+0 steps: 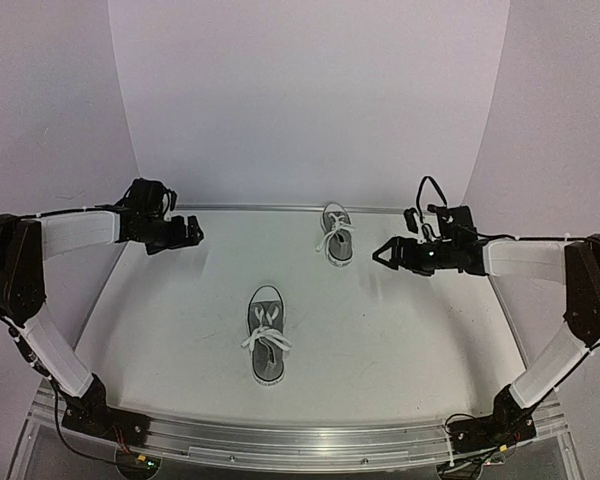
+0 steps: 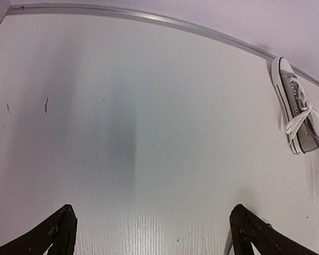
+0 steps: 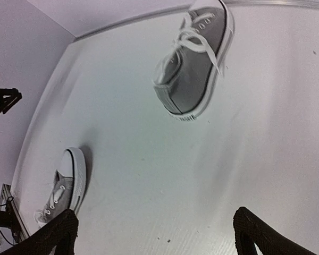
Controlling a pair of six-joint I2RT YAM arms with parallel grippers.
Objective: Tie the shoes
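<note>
Near shoe (image 1: 267, 338): upright on the desk (image 1: 410, 330), centre, nearer the arm bases. Far shoe (image 1: 336, 232): upright, close to the rear edge. Left hand (image 1: 194, 231): fingers spread wide, empty, over the left rear area, well apart from both. Right hand (image 1: 380, 254): fingers spread wide, empty, near the far shoe's right side, not touching.

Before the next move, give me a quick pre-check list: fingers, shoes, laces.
1. Left fingers open, empty: ok.
2. Right fingers open, empty: ok.
3. Both arms clear of the shoes: ok.
4. Near shoe upright on its sole: ok.
5. Far shoe upright, close to the back edge of the table: ok.
6. Laces tied or loose: tied; they lie in bows over both tongues.
</note>
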